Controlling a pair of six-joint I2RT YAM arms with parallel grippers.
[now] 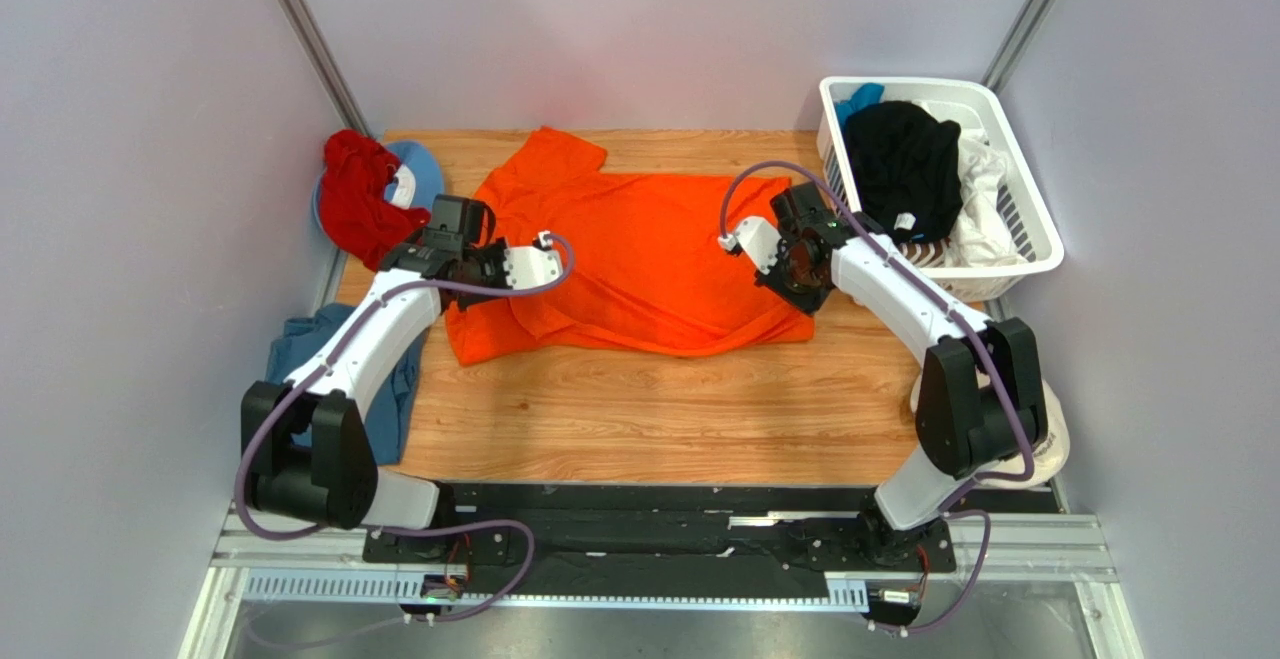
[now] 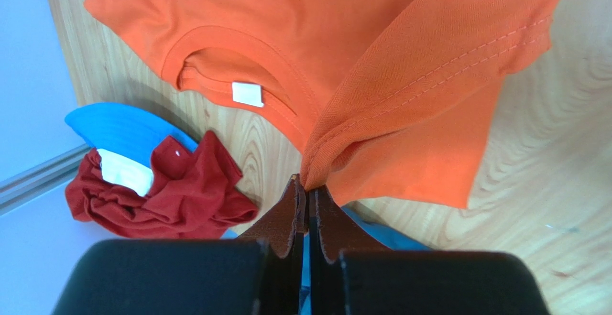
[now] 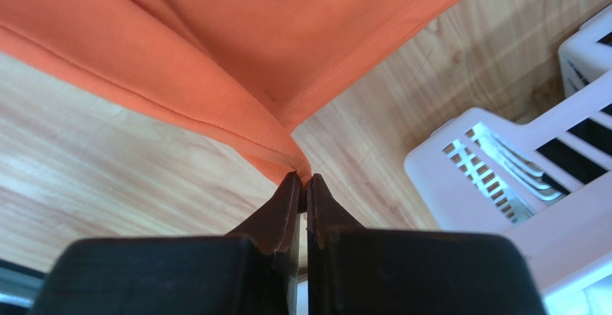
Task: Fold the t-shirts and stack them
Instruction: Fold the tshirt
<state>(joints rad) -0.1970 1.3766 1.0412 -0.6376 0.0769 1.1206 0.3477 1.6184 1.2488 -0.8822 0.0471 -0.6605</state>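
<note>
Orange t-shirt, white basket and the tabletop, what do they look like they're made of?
Orange t-shirt: soft matte knit, likely cotton jersey, judging by the fine weave, drape and stitched hems. White basket: smooth moulded plastic, with slotted walls and a slight sheen. Tabletop: pale wood or wood-look laminate; grain lines show, but which is unclear.

The orange t-shirt [image 1: 646,262] at the bench's [image 1: 631,434] centre is plain and bright, stitched in matching thread, with a small white label [image 2: 248,94] inside the collar. The bench is pale honey wood with wavy grain. At ten o'clock a dark red cloth [image 1: 358,194] lies against a sky-blue piece [image 1: 425,167]. At eight o'clock lies a dusty blue shirt [image 1: 301,341]. At two o'clock the slotted basket [image 1: 1041,247] is white, holding a black shirt [image 1: 902,164], a white shirt [image 1: 984,179] and a teal scrap [image 1: 861,95]. The left pincer [image 2: 307,189] and right pincer [image 3: 302,181] have dark brown fingers. The arms [image 1: 368,329] are white and black, with purple cables [image 1: 759,169].
</note>
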